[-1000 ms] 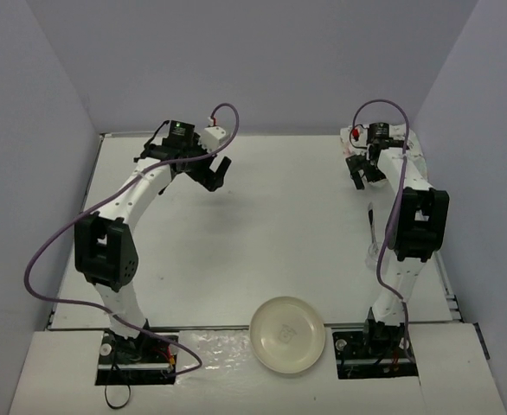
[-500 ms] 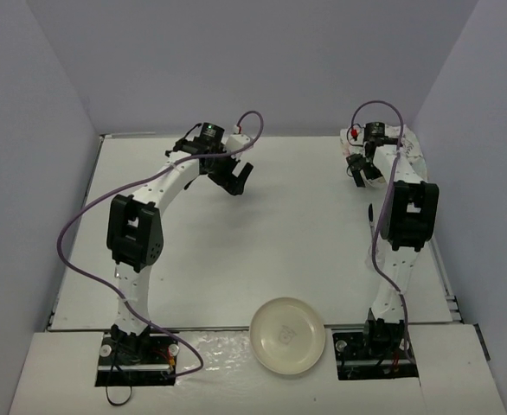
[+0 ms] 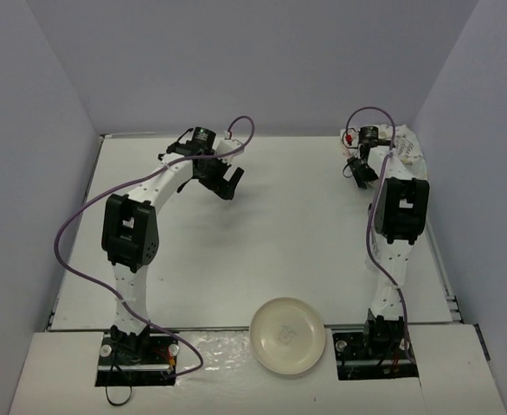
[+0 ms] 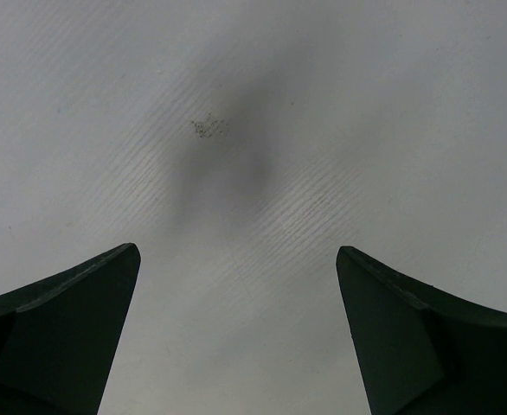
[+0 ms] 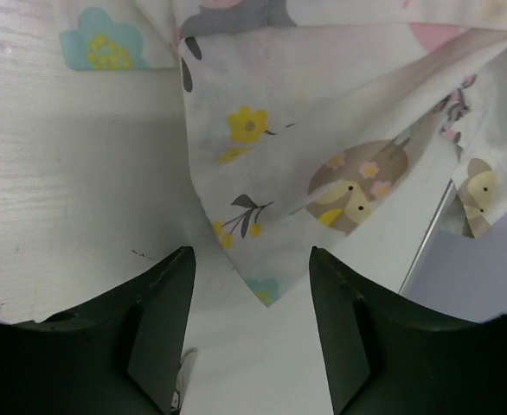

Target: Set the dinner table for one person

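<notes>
The left gripper [image 3: 223,181] has swung inward, wide and empty over the dinner table [image 3: 279,242], while the right gripper [image 5: 252,252], parted, hovers above the crumpled placemat [image 5: 323,130] at the far-right corner; the plate [image 3: 287,335] waits at the near edge, so nothing looks laid yet.

Soft, even overhead light with cool lilac cast. Top view sharp; faint soft shadows under arms on dinner table [image 3: 271,233]. Left wrist view dimmer: blurred dark shadow patch ahead, left gripper fingers [image 4: 54,337] slightly soft. Right wrist view bright: printed cloth [image 5: 323,130] crisp, right gripper fingers [image 5: 154,337] dark.
</notes>
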Controlling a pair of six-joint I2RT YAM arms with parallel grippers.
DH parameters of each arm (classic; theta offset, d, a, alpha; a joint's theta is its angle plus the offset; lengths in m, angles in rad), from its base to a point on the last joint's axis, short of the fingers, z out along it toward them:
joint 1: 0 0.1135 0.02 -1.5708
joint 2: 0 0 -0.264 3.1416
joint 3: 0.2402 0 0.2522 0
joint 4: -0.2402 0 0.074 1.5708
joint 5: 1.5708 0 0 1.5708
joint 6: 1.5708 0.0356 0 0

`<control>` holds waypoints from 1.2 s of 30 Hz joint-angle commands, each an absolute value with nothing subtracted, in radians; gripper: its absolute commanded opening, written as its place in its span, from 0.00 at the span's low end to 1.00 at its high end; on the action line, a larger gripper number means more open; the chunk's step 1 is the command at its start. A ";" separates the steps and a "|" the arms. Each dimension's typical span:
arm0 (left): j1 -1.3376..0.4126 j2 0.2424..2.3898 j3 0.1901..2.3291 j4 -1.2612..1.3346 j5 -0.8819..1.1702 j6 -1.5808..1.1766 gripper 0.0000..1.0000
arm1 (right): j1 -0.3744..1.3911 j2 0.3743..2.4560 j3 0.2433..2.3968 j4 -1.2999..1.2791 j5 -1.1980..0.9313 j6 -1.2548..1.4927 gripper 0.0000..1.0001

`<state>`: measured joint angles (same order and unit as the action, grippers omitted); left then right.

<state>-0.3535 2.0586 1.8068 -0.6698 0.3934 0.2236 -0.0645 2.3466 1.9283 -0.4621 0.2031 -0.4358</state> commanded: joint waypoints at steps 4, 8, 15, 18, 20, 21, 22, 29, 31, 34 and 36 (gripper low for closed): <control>-0.348 2.013 1.897 -0.681 0.383 0.227 0.97 | -0.079 2.364 1.956 -0.479 0.190 -0.459 0.02; -0.348 2.028 1.905 -0.684 0.380 0.227 0.97 | -0.093 2.356 1.963 -0.477 0.189 -0.468 0.00; -0.349 2.026 1.904 -0.681 0.379 0.223 0.97 | -0.110 2.245 2.023 -0.474 0.193 -0.447 0.00; -0.350 2.017 1.893 -0.681 0.371 0.227 0.97 | -0.096 2.134 2.100 -0.476 0.182 -0.389 0.00; -0.350 2.011 1.885 -0.682 0.362 0.230 0.97 | -0.057 2.034 2.128 -0.477 0.103 -0.372 0.00; -0.350 2.006 1.880 -0.683 0.359 0.233 0.97 | -0.034 1.990 2.131 -0.479 0.023 -0.373 0.00; -0.350 2.001 1.877 -0.683 0.355 0.236 0.97 | 0.000 1.932 2.121 -0.483 -0.041 -0.384 0.00; -0.350 1.979 1.870 -0.677 0.361 0.239 0.97 | 0.201 1.514 1.989 -0.497 -0.623 -0.434 0.00; -0.350 1.972 1.870 -0.681 0.361 0.246 0.97 | 0.204 1.478 2.032 -0.515 -0.735 -0.373 0.00; -0.344 1.946 1.866 -0.686 0.341 0.264 0.97 | 0.135 1.431 2.131 -0.558 -0.848 -0.348 0.00; -0.328 1.920 1.867 -0.699 0.336 0.277 0.97 | 0.098 1.395 2.125 -0.569 -0.865 -0.350 0.00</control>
